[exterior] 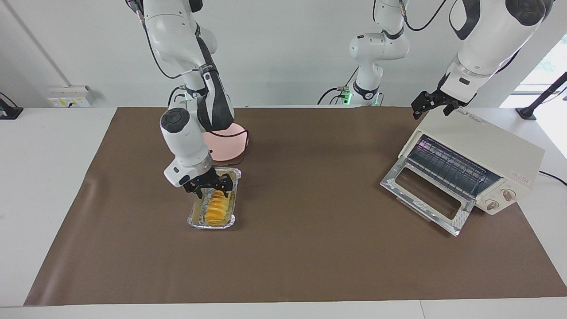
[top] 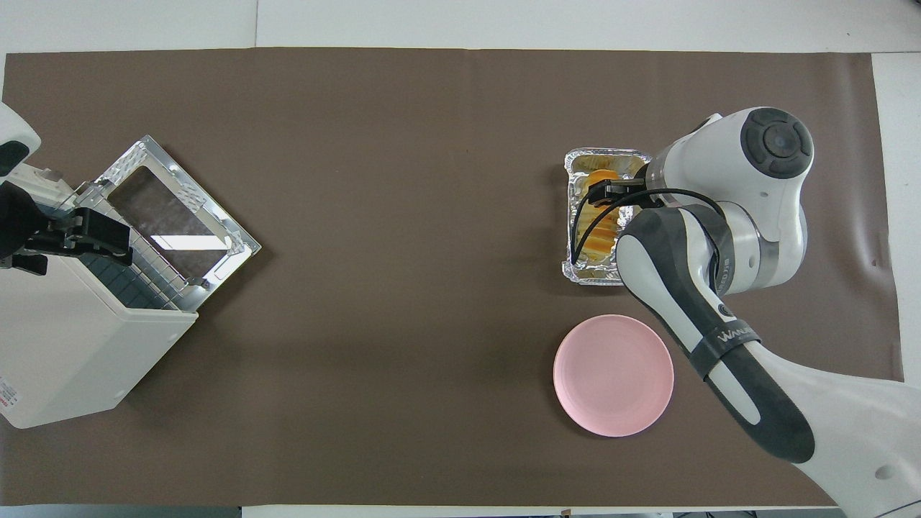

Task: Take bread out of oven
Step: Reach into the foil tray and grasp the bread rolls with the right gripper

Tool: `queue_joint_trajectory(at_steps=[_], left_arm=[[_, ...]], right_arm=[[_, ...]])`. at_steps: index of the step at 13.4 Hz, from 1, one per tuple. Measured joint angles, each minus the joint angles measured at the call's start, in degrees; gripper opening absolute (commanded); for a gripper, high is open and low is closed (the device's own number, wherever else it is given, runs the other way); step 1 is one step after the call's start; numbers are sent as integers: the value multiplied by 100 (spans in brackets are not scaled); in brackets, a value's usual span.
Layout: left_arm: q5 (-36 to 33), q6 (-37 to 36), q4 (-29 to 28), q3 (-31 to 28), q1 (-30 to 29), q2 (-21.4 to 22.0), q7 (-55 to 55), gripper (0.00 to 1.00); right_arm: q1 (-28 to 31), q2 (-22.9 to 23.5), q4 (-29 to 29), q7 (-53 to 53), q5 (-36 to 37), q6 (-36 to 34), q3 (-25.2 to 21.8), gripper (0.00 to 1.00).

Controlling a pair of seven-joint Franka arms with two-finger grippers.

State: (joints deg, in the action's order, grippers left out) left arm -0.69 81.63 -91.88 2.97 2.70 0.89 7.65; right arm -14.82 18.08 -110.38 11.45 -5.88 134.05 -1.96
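Right tool (exterior: 209, 188) spread over bread (exterior: 215, 208) in foil tray (exterior: 193, 220), left tool (exterior: 432, 104) spread over oven (exterior: 483, 153)

Figure: The right gripper (exterior: 210, 188) hangs with parted jaws low over the foil tray (exterior: 194, 220), whose walls flank the bread (exterior: 215, 209) beneath the jaws. The pink plate (top: 613, 375) lies near the tray. The brown mat (exterior: 310, 186) lies bare between tray and oven (exterior: 485, 153).

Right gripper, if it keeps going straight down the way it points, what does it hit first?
Most likely the bread in the foil tray: the right gripper points down, open, just above the loaf.
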Motion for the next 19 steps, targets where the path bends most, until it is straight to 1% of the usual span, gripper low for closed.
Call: queue_joint_trajectory(at_steps=[1,2,3,4,5,6,7,11,13,15,16,19], left_arm=[[0,0,0,1,0,0,0,100],[0,0,0,1,0,0,0,100],[0,0,0,1,0,0,0,100],[0,0,0,1,0,0,0,100],[0,0,0,1,0,0,0,100],[0,0,0,1,0,0,0,100],[0,0,0,1,0,0,0,100],[0,0,0,1,0,0,0,100],[0,0,0,1,0,0,0,100],[0,0,0,1,0,0,0,100],[0,0,0,1,0,0,0,100],[0,0,0,1,0,0,0,100]], right_arm=[[-23,24,-49,34,-14,23,0,93],[-32,44,-125,43,-81,87,0,89],[-32,56,-216,43,-169,200,0,74],[-32,59,-295,43,-209,254,-1,51],[-32,59,-340,43,-216,277,-2,31],[-32,59,-361,43,-221,288,-2,9],[-32,58,-365,43,-227,290,-2,0],[-32,30,-355,43,-233,263,-4,0],[-23,-25,-270,43,-236,90,-11,0],[6,-202,-16,43,-238,-388,-17,0],[16,-365,89,44,-240,-675,-26,0],[31,-1053,113,49,-242,-1793,-80,0]])
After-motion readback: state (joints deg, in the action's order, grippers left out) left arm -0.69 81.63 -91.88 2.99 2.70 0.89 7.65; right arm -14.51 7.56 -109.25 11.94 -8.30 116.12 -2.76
